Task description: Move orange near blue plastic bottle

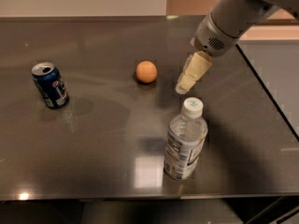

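The orange [146, 71] is a small round fruit lying on the dark metal table [103, 125], left of centre-right. The blue plastic bottle [185, 140] stands upright near the front, clear with a white cap and a blue-white label. My gripper [182, 88] hangs from the arm at the upper right, its cream tips pointing down-left. It is just right of the orange and a little above and behind the bottle's cap. It holds nothing.
A dark blue soda can [50, 85] stands upright at the left of the table. The table's right edge [268, 97] runs diagonally beside the arm, with floor beyond it.
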{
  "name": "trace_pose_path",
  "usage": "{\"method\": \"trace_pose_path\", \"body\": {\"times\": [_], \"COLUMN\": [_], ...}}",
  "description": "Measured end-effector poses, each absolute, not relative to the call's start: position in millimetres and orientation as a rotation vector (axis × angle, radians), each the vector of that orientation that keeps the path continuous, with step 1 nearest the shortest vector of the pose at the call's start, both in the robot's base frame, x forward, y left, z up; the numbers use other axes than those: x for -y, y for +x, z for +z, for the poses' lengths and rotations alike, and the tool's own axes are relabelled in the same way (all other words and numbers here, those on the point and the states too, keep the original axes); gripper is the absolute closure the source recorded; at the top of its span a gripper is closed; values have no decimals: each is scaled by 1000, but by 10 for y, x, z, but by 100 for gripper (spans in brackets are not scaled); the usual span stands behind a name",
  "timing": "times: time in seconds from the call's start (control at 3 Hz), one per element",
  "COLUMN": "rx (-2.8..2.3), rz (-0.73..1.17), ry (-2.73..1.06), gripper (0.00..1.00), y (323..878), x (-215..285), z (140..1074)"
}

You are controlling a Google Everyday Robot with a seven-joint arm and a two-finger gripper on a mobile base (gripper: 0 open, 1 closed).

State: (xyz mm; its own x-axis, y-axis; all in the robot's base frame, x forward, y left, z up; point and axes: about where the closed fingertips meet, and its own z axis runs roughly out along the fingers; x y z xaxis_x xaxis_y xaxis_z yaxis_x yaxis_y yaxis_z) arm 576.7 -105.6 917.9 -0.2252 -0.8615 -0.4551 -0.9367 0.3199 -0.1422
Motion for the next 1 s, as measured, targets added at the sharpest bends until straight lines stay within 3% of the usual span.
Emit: {"method": "trace_pose_path", "body": {"times": [0.33, 1.0], "rx": [-2171, -2171], "rz": [181, 174], "ry": [-1584, -1605], "gripper": [0, 0], "y": [6022, 6250], "x": [681, 489], "z": [8953, 8790]}}
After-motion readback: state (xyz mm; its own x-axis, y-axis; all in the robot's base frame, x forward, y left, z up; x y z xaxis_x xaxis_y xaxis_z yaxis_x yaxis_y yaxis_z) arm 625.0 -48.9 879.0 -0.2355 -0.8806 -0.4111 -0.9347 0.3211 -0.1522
